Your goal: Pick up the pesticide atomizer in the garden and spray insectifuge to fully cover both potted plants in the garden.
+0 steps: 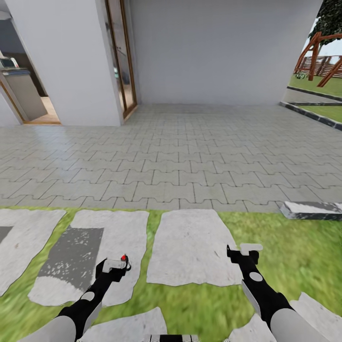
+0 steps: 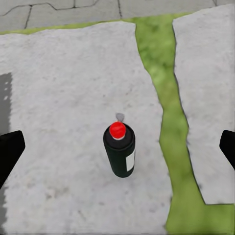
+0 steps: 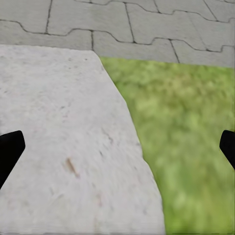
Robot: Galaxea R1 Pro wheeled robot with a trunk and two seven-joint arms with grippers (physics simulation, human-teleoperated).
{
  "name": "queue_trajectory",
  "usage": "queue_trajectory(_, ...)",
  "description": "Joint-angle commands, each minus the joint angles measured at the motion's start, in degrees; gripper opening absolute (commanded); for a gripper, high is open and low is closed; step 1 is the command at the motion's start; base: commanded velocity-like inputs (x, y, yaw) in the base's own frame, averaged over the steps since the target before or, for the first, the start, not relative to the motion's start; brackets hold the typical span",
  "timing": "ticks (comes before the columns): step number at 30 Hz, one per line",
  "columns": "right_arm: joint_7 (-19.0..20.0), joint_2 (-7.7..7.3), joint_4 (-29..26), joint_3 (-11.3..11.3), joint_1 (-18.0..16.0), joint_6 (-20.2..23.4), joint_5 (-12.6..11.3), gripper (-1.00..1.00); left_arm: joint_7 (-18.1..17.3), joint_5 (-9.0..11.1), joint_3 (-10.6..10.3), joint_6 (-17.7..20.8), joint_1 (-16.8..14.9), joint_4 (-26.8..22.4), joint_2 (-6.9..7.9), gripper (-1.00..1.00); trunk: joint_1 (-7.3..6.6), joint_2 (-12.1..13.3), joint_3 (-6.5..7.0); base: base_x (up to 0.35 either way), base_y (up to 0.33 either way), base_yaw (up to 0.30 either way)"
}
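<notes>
In the head view most of the pesticide atomizer (image 1: 124, 260) was hidden behind the left gripper (image 1: 115, 266), leaving just a red dot and a sliver of dark body at lower left of the frame, so from there I could not tell whether it was held or merely beyond the fingers. The left wrist view made it plainer: the atomizer (image 2: 119, 149) stood upright on a pale grey stepping slab (image 2: 63, 98), centre of the frame, a slim dark green-black bottle with a round red cap, a small grey nozzle behind it and a white label patch on one side. The left gripper's black fingertips (image 2: 9, 152) sat at the frame's two side edges, spread wide and well apart from the bottle. The right gripper (image 1: 243, 251) hung over another slab (image 3: 58, 137) beside grass (image 3: 186, 147), its fingers likewise splayed and holding nothing. The interlocking grey paving (image 1: 180, 152), house wall (image 1: 213, 47) and glazed door (image 1: 121, 57) filled the upper frame; a wooden frame (image 1: 316, 57) was cut off at upper right.
</notes>
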Motion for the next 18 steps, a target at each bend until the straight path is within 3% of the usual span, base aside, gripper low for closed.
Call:
queue_trajectory(1, -0.37, -0.02, 0.05, 0.3, -0.04, -0.12, 0.0, 1.0, -0.12, -0.48, 0.27, -0.18, -0.04, 0.04, 0.0, 1.0, 0.01, -0.03, -0.3, 0.0, 0.0, 0.0)
queue_trajectory(8, -0.21, 0.33, -0.31, 0.45, -0.05, -0.12, 0.03, 1.0, -0.12, -0.51, 0.21, -0.03, -0.05, -0.02, -0.01, 1.0, 0.19, -0.13, -1.91, 0.0, 0.0, 0.0)
queue_trajectory(18, -0.17, 0.24, -13.2, 0.43, -0.41, 2.86, -0.13, 1.0, -0.18, -0.67, -0.02, 0.18, -0.27, -0.78, 0.05, 1.0, 0.45, -0.26, -4.13, 0.0, 0.0, 0.0)
